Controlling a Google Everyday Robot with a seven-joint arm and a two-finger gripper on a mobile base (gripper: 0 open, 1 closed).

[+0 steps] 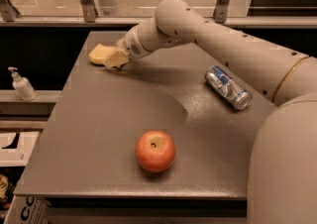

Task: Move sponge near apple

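At the grey tabletop's (pixel 99 134) far-left corner, the gripper (pixel 115 58) sat against the pale yellow, flat foam sponge (pixel 97 52); whether it pinched, I couldn't tell.

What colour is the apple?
The apple is red-orange with a yellowish stem patch, camera view; the gripper is at the sponge, back left.

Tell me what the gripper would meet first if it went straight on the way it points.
The sponge. The gripper, near the table's far left corner, points left at it and seems to touch it, though depth is unclear.
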